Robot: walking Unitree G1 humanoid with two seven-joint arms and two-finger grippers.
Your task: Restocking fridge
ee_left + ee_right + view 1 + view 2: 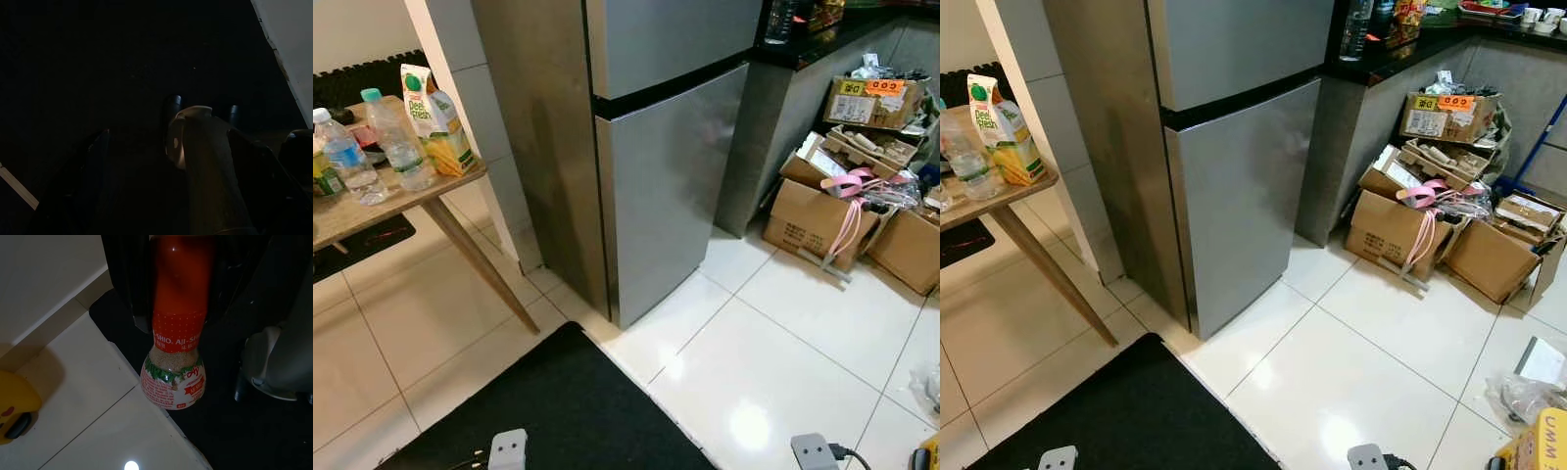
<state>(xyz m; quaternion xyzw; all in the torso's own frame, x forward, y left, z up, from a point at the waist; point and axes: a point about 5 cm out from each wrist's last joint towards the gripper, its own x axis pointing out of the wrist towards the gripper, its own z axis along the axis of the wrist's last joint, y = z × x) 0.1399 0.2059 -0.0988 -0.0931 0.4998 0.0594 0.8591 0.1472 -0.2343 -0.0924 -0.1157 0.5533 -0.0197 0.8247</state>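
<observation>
right fingers (176, 308): closed on the red cap end of the Aji-Shio seasoning bottle (174, 374), long axis in line with the fingers, base hanging over black mat and tile.
left fingers (171, 142): too dark, can't tell if open or holding anything.
fridge (671, 196): doors closed, at 12 o'clock, well apart from the bottle.
surface (382, 211): at 10 o'clock, juice carton (435, 117) and water bottles (396, 142) waiting.
nearer arm: right, already loaded; door likely needs the left.
</observation>
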